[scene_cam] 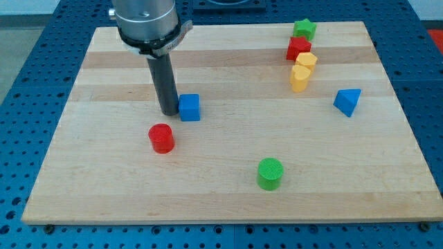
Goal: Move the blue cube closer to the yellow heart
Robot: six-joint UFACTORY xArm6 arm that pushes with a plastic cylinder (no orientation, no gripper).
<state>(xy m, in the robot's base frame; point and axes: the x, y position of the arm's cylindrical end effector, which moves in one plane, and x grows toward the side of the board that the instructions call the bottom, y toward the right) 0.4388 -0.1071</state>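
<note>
Wooden counter [104, 173], blue pegboard around. My tip [169, 112], plain rod end effector w/ nothing to clench, touching blue cube [190, 107] just right of it. Yellow heart [299, 79] far right. Step: push underway; next needs steady rightward shove.

Arm enters from view's top, rod vertical; my tip [169, 112] down on board surface.

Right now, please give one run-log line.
my tip touching blue cube on view's left | yellow heart far at view's right | push not done
</note>
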